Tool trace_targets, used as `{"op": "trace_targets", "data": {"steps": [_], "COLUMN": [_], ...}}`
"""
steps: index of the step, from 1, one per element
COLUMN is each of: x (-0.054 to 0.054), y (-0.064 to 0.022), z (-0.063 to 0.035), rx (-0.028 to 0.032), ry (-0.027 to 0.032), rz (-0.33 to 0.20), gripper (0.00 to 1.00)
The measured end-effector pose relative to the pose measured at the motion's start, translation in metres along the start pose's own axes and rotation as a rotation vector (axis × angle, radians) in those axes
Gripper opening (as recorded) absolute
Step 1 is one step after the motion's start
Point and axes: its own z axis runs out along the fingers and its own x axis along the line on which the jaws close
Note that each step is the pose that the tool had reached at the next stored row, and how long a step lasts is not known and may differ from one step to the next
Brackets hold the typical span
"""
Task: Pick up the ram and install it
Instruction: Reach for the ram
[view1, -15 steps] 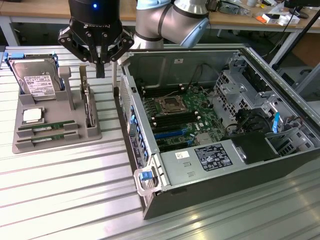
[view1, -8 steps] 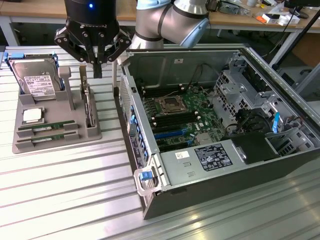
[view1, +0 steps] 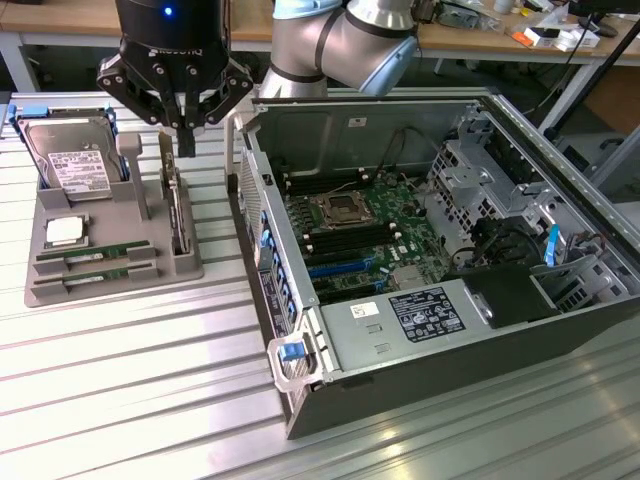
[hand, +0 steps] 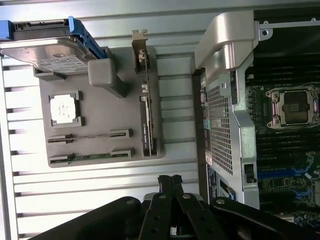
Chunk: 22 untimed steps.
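Ram not yet lifted, tool empty above the tray

The tool (view1: 187, 143) hangs over the grey tray (view1: 110, 291), tips pressed together on nothing. The ram (view1: 92, 256) lies in a tray slot (a second stick beside it). The exterior view adds the open computer (view1: 480, 365) beside the tray, whose memory slots (view1: 345, 238) look bare. The wrist view shows the fingertips (hand: 165, 184) meeting.

Arm (view1: 330, 40) aloft, wrist straight down, jaws together, empty.
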Motion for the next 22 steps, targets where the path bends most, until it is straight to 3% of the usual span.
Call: {"op": "trace_targets", "data": {"steps": [22], "x": [0.033], "y": [-0.0025], "z": [0.0], "rx": [0.0], "ry": [0.0], "rz": [0.0], "gripper": [0.11]}}
